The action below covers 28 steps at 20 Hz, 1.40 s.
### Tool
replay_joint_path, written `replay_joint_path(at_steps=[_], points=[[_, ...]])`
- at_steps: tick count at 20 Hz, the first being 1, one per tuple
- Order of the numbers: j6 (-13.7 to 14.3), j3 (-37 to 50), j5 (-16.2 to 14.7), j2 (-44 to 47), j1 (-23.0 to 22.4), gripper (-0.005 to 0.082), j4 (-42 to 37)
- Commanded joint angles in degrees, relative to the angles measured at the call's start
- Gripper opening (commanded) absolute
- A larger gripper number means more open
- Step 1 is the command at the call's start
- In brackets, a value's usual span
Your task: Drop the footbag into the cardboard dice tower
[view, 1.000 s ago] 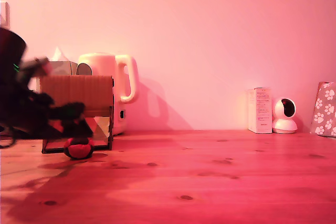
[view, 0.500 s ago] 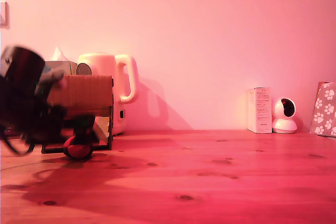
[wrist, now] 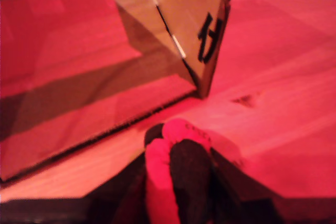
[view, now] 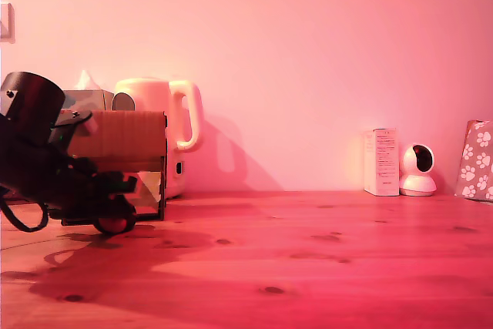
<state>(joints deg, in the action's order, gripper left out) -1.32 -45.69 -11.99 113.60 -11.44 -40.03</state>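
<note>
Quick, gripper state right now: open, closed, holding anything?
Gripper: closed on the footbag, down at the table in front of the cardboard dice tower.

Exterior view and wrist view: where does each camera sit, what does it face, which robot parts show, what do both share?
Exterior view: low over the table, facing the wall; arm and gripper at its left.
Wrist view: on the arm, looking down at the table; dark fingers flank the footbag.
Shared: footbag, cardboard dice tower.

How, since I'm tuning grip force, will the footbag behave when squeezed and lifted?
The footbag has stitched panels, so it probably squashes rather than resists. Roundish, it may roll on the wooden table if let go. Fitting inside the claw, it's probably light.
</note>
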Motion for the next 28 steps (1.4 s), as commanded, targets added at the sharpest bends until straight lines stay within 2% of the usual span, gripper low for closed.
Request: replay_joint_path(at_steps=[1,3,6,11,14,19,22,24,25,27,28], points=[[-0.2,0.5,-1.8,-2.7,-0.2,0.0182,4.0],[-0.7,0.5,-4.3,-6.5,-0.2,0.0182,9.5],[-1.9,0.5,-5.8,-12.9,-0.2,0.0182,17.2],[-3.2,0.5,-6.1,-24.5,-0.3,0.0182,26.1],[-3.2,0.5,-6.0,-31.0,-0.3,0.0182,25.9],[-3.1,-0.1,-5.5,-36.8,-0.3,0.0182,17.8],[-1.2,-2.7,-4.4,-36.7,-0.3,0.0182,15.6],[1.7,-4.4,-1.9,-36.3,-0.3,0.0182,14.5],[2.3,-5.4,-0.7,-36.1,-0.3,0.0182,14.3],[5.1,-7.7,0.7,-34.8,-0.1,0.0182,14.3],[5.2,-9.0,0.7,-33.6,0.3,0.0182,14.3]])
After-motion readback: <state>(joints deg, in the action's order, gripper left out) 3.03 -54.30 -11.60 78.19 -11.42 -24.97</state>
